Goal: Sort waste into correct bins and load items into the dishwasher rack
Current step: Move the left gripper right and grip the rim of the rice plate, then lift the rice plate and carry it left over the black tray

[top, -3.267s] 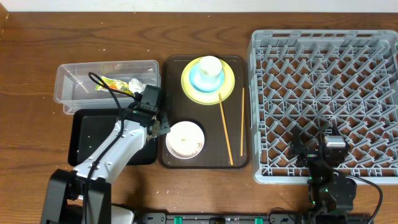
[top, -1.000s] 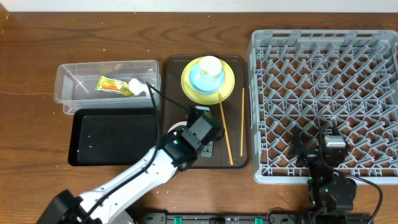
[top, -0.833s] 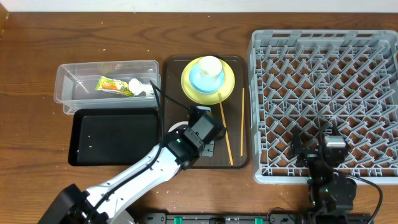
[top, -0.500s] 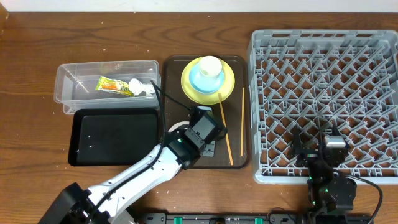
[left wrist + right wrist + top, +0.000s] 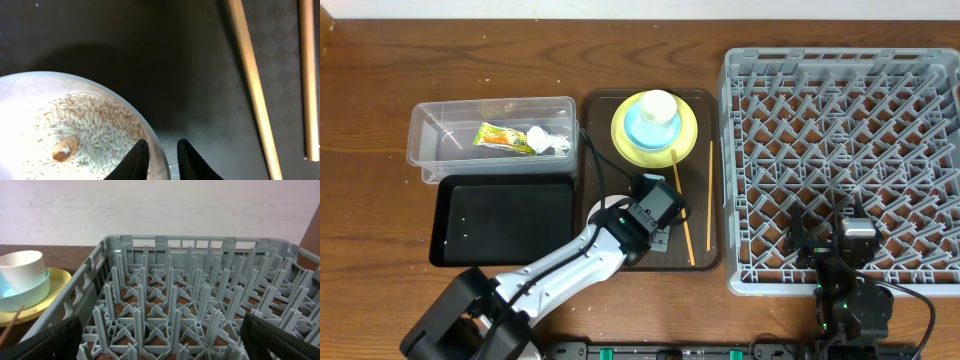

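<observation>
The left fingers [image 5: 139, 159] are drawn close together on the rim of the white bowl [image 5: 60, 125], one finger inside the rim and one outside, not yet pinching it. The bowl sits in the near-left part of the dark-brown serving tray [image 5: 700, 252] and holds a heap of white rice scraps [image 5: 95, 127] with one small brownish bit among them. Just right of the bowl on the same tray lie two wooden chopsticks [image 5: 252, 85], roughly parallel and slightly apart, running from the tray's near edge toward its far end. At the tray's far end stands the yellow plate [image 5: 621, 138], with the light-blue bowl [image 5: 638, 131] on it and the small white cup [image 5: 659, 105] in that bowl.

Left of the tray, on the desk [image 5: 470, 60], the clear plastic tub [image 5: 432, 152] holds the orange-and-green snack wrapper [image 5: 503, 135] and the crumpled white tissue [image 5: 548, 141]. The shallow black tray [image 5: 500, 225] lies just in front of the tub.

Right of the serving tray stands the grey dishwasher rack [image 5: 730, 170]. The right fingers [image 5: 50, 340] are spread wide at its near edge and grasp nothing.
</observation>
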